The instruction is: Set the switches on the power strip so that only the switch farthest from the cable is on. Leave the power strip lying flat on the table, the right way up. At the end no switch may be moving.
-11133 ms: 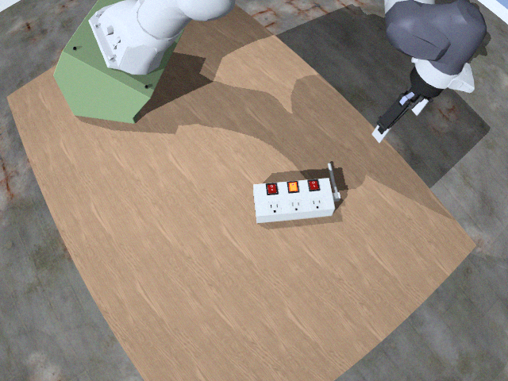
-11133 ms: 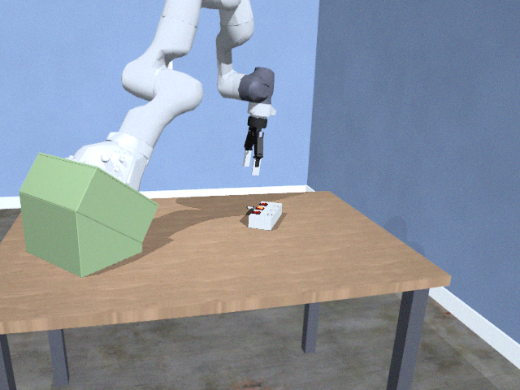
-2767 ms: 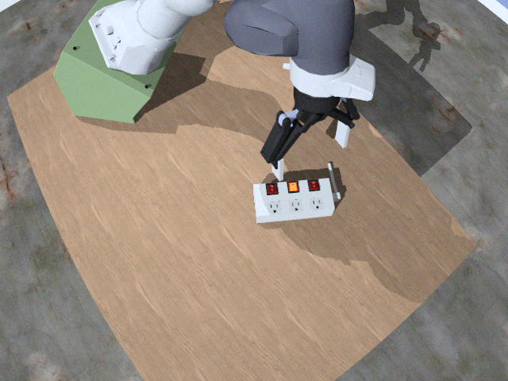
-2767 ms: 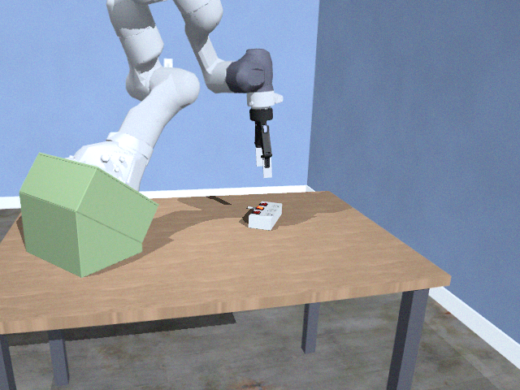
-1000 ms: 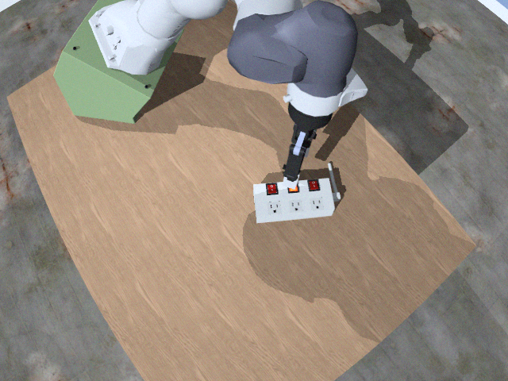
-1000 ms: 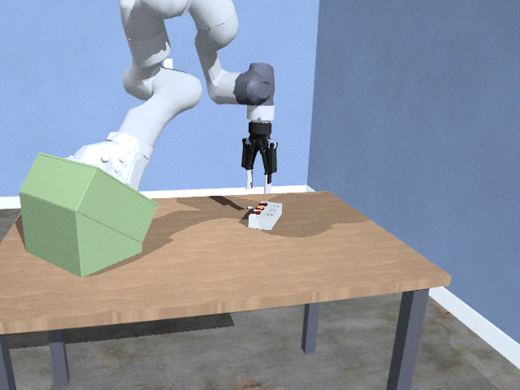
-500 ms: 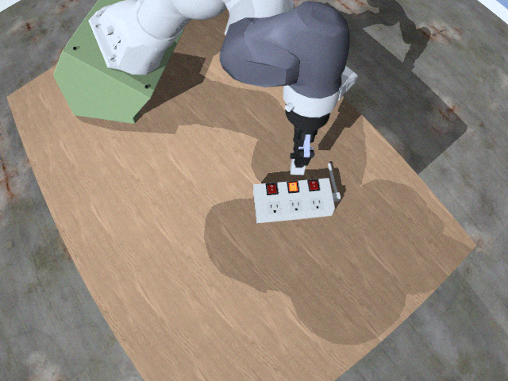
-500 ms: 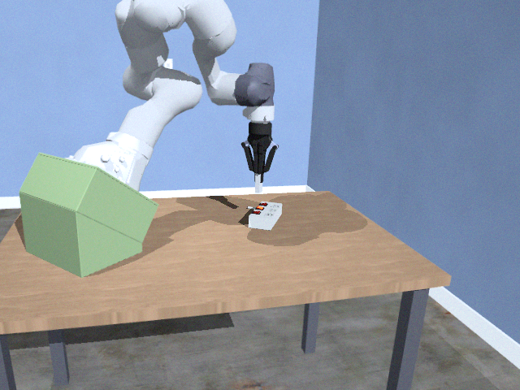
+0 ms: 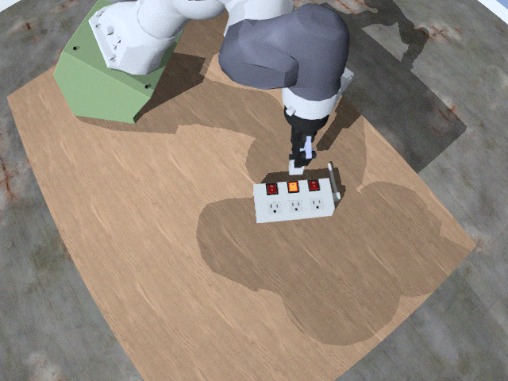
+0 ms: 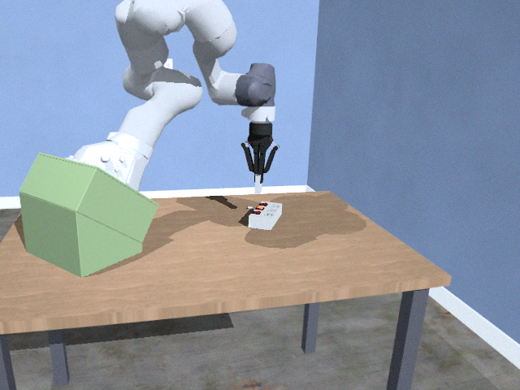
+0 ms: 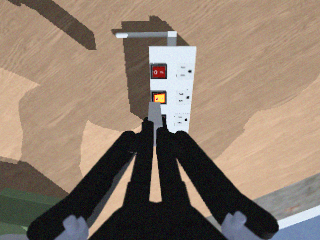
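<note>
A white power strip (image 9: 286,216) (image 10: 266,218) (image 11: 186,59) lies flat and right way up on the wooden table (image 9: 143,246) (image 10: 210,268). Its short cable stub (image 9: 334,184) (image 11: 145,35) sticks out at one end. The middle switch (image 9: 293,186) (image 11: 159,97) glows orange. The switch beside the cable (image 9: 313,185) (image 11: 159,72) is dark red. The switch farthest from the cable (image 9: 271,189) is dark red too; in the wrist view my fingertips hide it. My gripper (image 9: 296,168) (image 10: 257,186) (image 11: 154,110) is shut and empty, and hangs a little above the strip's switch row.
A large green block (image 9: 98,90) (image 10: 75,218) carries the arm's base at the back left of the table. Blue walls stand behind and to the right of the table.
</note>
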